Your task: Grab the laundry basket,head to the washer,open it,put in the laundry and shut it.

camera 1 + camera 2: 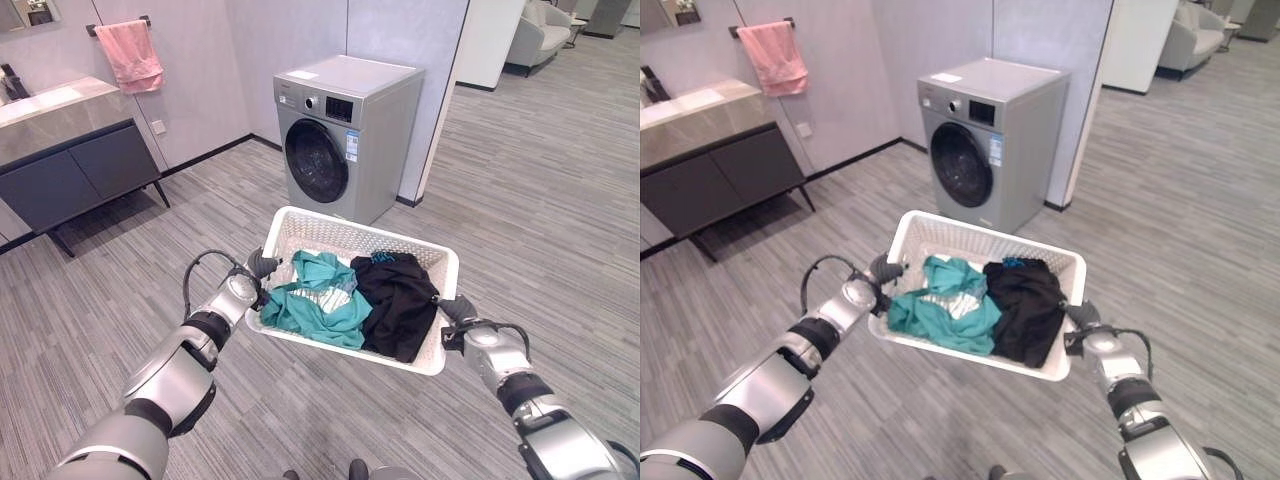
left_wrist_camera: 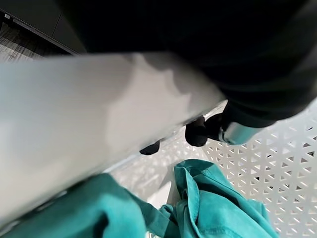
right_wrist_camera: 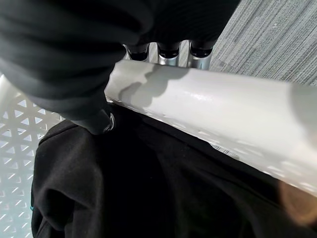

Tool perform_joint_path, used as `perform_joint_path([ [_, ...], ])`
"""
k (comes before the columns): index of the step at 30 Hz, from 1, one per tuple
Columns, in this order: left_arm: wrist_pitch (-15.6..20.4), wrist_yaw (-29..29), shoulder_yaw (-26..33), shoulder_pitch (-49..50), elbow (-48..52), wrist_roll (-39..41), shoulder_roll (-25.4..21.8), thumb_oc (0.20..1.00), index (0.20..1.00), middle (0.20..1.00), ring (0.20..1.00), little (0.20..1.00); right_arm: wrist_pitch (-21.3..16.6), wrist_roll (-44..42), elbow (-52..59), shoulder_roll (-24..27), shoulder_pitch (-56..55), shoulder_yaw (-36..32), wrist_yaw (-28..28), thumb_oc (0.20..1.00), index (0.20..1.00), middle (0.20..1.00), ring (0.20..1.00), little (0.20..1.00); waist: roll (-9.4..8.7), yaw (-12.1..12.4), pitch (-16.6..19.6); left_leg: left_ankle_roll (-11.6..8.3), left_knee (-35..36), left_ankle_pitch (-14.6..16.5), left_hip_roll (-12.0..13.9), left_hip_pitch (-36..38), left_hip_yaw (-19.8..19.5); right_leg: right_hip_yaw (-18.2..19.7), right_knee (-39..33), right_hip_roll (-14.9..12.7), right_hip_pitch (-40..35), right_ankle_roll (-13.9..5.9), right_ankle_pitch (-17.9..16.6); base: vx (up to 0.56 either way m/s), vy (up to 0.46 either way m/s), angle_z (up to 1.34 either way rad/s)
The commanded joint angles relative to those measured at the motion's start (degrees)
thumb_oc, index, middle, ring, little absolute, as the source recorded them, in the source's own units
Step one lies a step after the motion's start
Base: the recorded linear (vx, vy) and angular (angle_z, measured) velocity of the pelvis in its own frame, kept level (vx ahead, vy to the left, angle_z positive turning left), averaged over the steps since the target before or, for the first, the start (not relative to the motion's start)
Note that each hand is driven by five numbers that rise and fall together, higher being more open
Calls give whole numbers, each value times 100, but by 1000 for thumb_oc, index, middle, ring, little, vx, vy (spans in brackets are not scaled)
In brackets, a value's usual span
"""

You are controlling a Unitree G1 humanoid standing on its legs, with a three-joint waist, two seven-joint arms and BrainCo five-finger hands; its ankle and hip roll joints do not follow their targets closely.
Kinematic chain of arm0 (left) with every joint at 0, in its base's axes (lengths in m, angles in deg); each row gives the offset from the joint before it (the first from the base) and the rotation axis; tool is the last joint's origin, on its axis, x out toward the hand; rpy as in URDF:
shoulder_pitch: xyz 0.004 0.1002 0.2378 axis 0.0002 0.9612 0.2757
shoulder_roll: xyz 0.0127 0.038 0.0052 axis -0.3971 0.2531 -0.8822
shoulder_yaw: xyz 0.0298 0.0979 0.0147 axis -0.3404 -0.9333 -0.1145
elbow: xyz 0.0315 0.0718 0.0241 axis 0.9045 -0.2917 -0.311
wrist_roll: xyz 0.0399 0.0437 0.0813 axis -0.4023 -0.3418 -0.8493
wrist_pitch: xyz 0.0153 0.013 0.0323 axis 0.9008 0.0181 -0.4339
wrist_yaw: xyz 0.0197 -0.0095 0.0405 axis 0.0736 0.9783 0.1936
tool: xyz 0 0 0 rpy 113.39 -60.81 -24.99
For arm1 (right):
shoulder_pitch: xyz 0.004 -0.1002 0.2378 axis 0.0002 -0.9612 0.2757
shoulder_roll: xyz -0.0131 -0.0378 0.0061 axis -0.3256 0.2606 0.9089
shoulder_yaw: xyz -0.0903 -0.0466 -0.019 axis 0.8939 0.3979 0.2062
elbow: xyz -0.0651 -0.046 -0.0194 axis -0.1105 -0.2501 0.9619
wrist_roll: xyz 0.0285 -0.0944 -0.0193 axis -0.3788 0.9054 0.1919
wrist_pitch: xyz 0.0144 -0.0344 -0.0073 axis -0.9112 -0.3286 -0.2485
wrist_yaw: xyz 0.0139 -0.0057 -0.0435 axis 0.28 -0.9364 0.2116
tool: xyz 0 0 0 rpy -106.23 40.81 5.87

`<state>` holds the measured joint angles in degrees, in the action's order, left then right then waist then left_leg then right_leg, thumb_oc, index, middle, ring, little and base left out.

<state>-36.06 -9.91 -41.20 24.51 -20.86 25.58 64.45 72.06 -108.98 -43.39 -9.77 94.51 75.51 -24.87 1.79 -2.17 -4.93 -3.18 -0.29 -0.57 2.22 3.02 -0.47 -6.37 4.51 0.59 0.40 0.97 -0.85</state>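
I carry a white perforated laundry basket (image 1: 300,228) in front of me, above the floor. Teal clothes (image 1: 320,305) and a black garment (image 1: 400,295) lie inside it. My left hand (image 1: 257,268) is curled round the basket's left rim (image 2: 89,114), its dark fingertips (image 2: 198,133) hooked inside. On the opposite side my right hand (image 1: 457,312) grips the right rim (image 3: 208,109), thumb inside over the black garment (image 3: 124,188). A grey front-loading washer (image 1: 345,135) stands ahead against the wall, its round dark door (image 1: 316,161) closed.
At the left a dark vanity cabinet (image 1: 75,170) with a light counter stands by the wall, a pink towel (image 1: 130,55) hanging above it. A white partition (image 1: 440,90) rises just right of the washer. An armchair (image 1: 540,35) sits far back right. Grey striped floor (image 1: 540,200) lies around.
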Motion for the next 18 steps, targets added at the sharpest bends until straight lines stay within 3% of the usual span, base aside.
perform_joint_path([
  [1,426,-468,1127,2408,2102,-726,-7,200,200,200,200,200,-393,699,-37,-632,-1468,-381,-200,200,200,200,200,200,-64,310,102,15,427,4,-1,-326,225,-70,-890,-812,-560,-787,222,45,-1,1],
  [7,440,-428,1204,2516,2162,-662,1,200,200,200,200,200,-391,741,183,-645,-1436,-298,-237,200,200,200,200,200,-75,303,126,26,485,6,-5,-238,248,-50,-924,-799,-609,-787,219,29,0,8],
  [18,433,-452,1470,2557,2269,-769,-240,200,200,200,200,200,-540,853,1964,-164,-1302,-323,-414,200,200,200,200,200,-143,315,39,47,512,2,8,-325,266,-25,-944,-797,-491,-828,184,4,4,1],
])
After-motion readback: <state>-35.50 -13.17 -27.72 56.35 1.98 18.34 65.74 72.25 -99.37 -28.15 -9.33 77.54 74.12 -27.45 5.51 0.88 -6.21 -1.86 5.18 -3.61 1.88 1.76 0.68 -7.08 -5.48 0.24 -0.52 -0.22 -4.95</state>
